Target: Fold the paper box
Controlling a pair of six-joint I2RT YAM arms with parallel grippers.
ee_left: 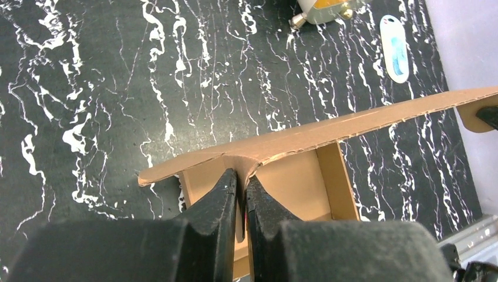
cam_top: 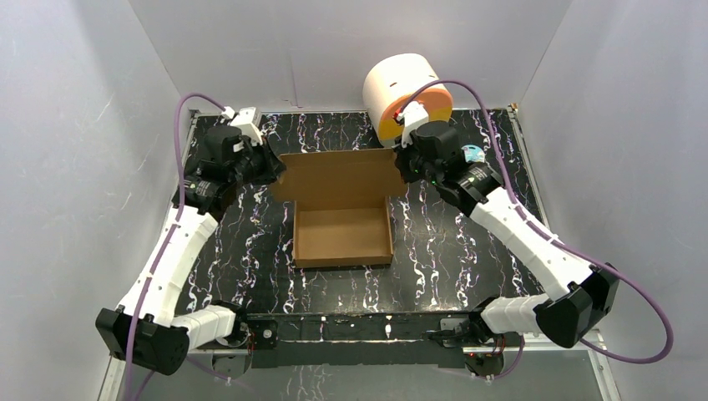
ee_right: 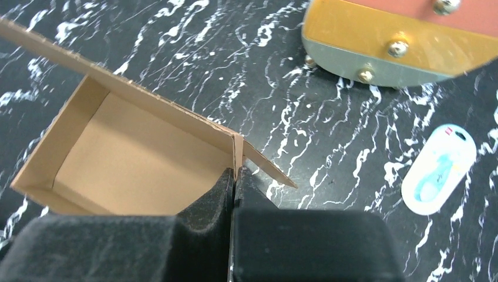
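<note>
Shows paper box [cam_top: 342, 238] with base walls standing; lacks closure, with lid [cam_top: 338, 175] raised and untucked. Grips lid corners with left gripper [ee_left: 241, 179] and right gripper [ee_right: 234, 175], both clamped.

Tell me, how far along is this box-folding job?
Done: the paper box has its base walls standing. In hand: the left gripper and right gripper each pinch one end of the open lid. Left: closing the lid over the base and tucking it in.
</note>
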